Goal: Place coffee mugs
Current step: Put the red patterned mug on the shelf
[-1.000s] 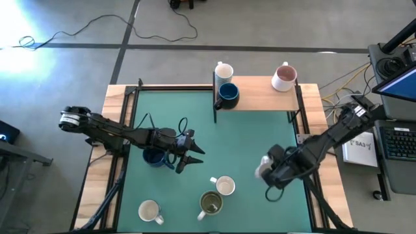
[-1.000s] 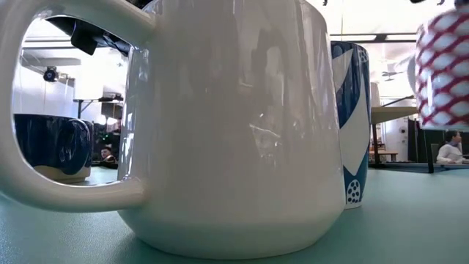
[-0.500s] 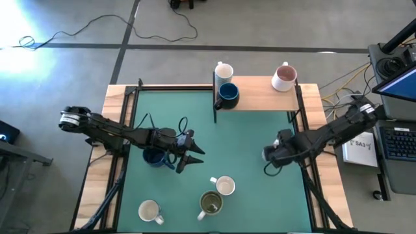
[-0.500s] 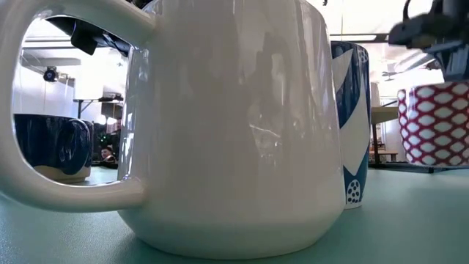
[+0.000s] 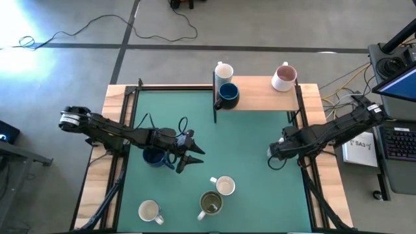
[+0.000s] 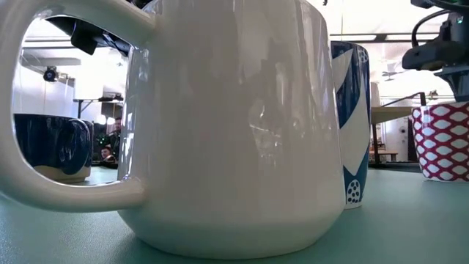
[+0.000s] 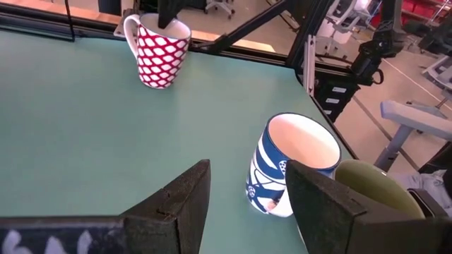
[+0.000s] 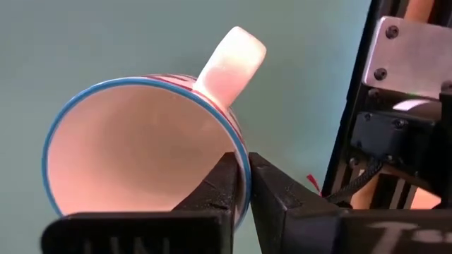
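Observation:
My right gripper (image 5: 276, 151) is shut on a white mug with a red lattice pattern (image 6: 443, 139) at the right side of the green mat; the mug also shows in the left wrist view (image 7: 159, 53). My left gripper (image 5: 188, 157) is open and empty over the mat's middle, next to a navy mug (image 5: 154, 157). A blue-and-white patterned mug (image 5: 224, 186), an olive mug (image 5: 210, 203) and a white mug (image 5: 150, 211) stand upright on the mat near the front edge. A white mug (image 5: 223, 70), a navy mug (image 5: 227, 95) and a pink-lined mug (image 5: 284, 77) stand on a wooden shelf. My right gripper pinches the red-lattice mug's rim (image 8: 236, 159), a short way round from the handle (image 8: 229, 63), one finger inside the mug and one outside. The fingers come from above, pointing down. The mug is upright, and its base looks set on the mat (image 6: 440, 177).
The wooden shelf (image 5: 260, 103) lies along the mat's far right edge, with a dark upright post (image 5: 215, 97) at its left end. Black frame rails run along the mat's left and right sides. Bare mat (image 5: 247, 143) lies between the two grippers.
My right gripper has carried the red-lattice mug toward the table's far edge and a little to the right, and has come down. The mug, lifted clear a second ago, now stands low at the mat. The gripper stays shut on its rim.

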Robot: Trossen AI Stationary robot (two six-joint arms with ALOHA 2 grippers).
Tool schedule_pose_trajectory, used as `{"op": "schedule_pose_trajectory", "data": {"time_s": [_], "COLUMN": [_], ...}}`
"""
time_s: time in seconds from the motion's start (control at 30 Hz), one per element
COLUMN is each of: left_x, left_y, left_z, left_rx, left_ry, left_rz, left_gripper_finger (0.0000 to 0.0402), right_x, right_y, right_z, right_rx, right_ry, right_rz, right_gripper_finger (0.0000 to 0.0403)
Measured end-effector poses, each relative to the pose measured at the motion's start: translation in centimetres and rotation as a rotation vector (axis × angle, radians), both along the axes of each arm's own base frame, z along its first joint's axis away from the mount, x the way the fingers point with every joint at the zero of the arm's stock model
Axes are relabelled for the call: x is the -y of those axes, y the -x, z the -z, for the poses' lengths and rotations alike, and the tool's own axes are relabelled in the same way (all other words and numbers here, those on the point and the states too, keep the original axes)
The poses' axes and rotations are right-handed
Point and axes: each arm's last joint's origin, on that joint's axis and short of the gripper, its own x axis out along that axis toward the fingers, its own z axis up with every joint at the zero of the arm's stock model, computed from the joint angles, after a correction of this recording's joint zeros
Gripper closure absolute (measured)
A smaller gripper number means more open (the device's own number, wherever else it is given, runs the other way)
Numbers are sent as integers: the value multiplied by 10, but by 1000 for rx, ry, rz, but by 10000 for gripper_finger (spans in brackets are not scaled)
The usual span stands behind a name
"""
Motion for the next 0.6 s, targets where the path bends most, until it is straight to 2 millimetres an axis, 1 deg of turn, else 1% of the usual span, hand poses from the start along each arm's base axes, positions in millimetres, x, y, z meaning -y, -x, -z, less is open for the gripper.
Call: {"op": "schedule_pose_trajectory", "data": {"time_s": [0.2, 0.37, 0.6], "left_x": [0, 0, 0], "left_y": [0, 0, 0], "left_z": [0, 0, 0], "left_rx": [0, 0, 0], "left_ry": [0, 0, -1], "left_rz": [0, 0, 0], "left_gripper_finger": [233, 233, 233], "right_x": [0, -3, -7], "right_y": [1, 2, 4], "right_z": [-1, -1, -2], "right_rx": [-18, -52, -95], "right_ry": [-20, -107, -256], "right_rz": [-97, -161, -262], "right_gripper_finger": [337, 296, 268]}}
